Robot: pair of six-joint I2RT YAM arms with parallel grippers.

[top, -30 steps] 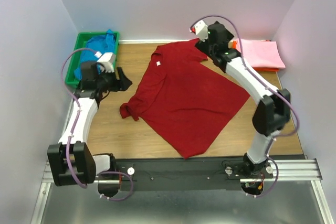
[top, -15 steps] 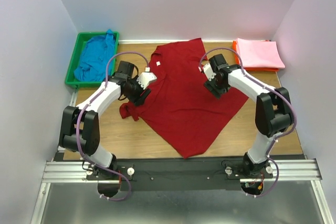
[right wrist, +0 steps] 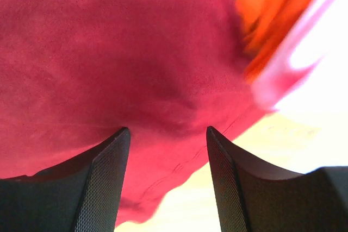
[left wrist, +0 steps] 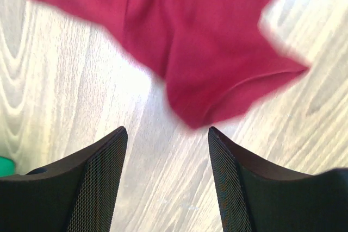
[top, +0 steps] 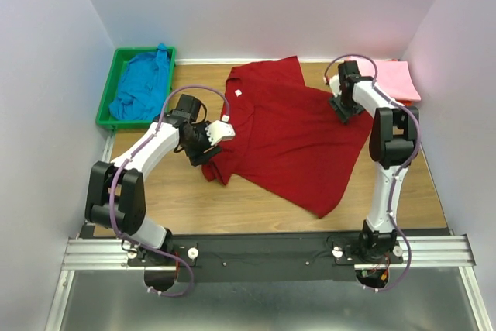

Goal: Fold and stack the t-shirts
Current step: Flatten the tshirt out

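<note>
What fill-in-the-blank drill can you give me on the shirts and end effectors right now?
The blue shirt lies in the ____ bin.
The pink shirt lies on the ____ tray.
The left end effector is ____, nothing between its jaws, by the red shirt.
The right end effector hovers over the ____ shirt.
Missing words: green; orange; open; red.

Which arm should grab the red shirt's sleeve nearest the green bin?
Left. The left gripper, open, sits just short of the dark red t-shirt's sleeve; the right gripper is over the opposite edge, by the pink t-shirt.
</note>
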